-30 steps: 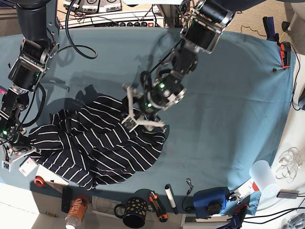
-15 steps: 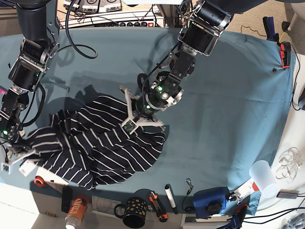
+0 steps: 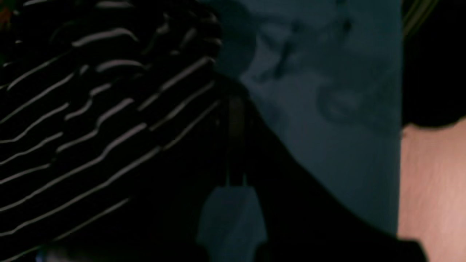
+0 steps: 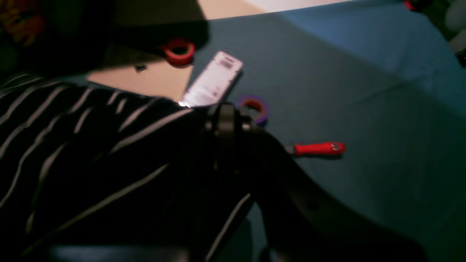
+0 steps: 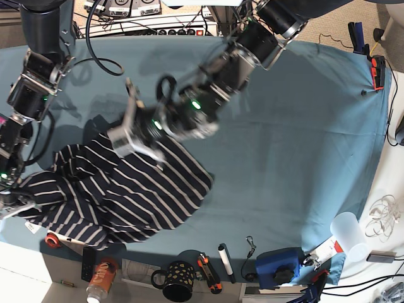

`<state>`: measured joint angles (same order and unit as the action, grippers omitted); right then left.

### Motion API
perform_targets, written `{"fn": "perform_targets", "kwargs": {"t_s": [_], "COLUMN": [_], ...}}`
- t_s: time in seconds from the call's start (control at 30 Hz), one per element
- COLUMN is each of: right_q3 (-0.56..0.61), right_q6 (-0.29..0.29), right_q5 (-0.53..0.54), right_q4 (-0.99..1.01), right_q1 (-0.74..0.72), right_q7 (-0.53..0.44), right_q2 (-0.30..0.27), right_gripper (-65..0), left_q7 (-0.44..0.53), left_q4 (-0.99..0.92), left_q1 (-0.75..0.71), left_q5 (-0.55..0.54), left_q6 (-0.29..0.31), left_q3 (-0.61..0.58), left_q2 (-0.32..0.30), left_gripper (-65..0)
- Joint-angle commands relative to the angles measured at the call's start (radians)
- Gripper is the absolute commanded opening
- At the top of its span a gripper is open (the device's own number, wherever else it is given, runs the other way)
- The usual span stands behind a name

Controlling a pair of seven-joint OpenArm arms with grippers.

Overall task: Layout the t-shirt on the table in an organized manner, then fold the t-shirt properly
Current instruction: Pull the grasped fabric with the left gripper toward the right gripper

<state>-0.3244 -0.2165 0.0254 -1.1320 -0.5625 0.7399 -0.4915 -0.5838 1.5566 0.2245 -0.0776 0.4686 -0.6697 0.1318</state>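
The left gripper [image 5: 129,136], which stood with jaws spread over the middle of the dark navy white-striped fabric t-shirt [image 5: 120,189] a second ago, has closed and now sits at the shirt's far edge, shifted well toward the right arm's side of the base view. The left arm has swung across with it. The shirt's bunched upper fold has been drawn out flatter; its outline now tapers to a point near the middle of the teal-blue cloth table [image 5: 297,126]. The right gripper [image 5: 11,203] has shifted slightly toward the base view's left edge, carrying the shirt's corner with it.
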Motion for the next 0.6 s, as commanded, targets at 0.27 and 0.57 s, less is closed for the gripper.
{"fn": "perform_targets", "kwargs": {"t_s": [0.27,0.57], "right_q3": [-0.004,-0.005], "right_q6": [-0.097,-0.101], "right_q5": [0.192,0.248], "right_q4": [-0.019,-0.02], "right_q1": [-0.039,-0.038], "right_q7": [0.111,0.138], "right_q2": [-0.138,-0.23], "right_gripper": [-49.2,-49.3], "left_q7": [0.022,0.0], "left_q4": [0.018,0.003], "left_q1": [0.008,0.005], "left_q5": [0.178,0.287], "left_q6": [-0.294,-0.333], "left_q3": [-0.058,-0.059], "left_q2": [0.025,0.025], "left_gripper": [-65.0,-20.9]}}
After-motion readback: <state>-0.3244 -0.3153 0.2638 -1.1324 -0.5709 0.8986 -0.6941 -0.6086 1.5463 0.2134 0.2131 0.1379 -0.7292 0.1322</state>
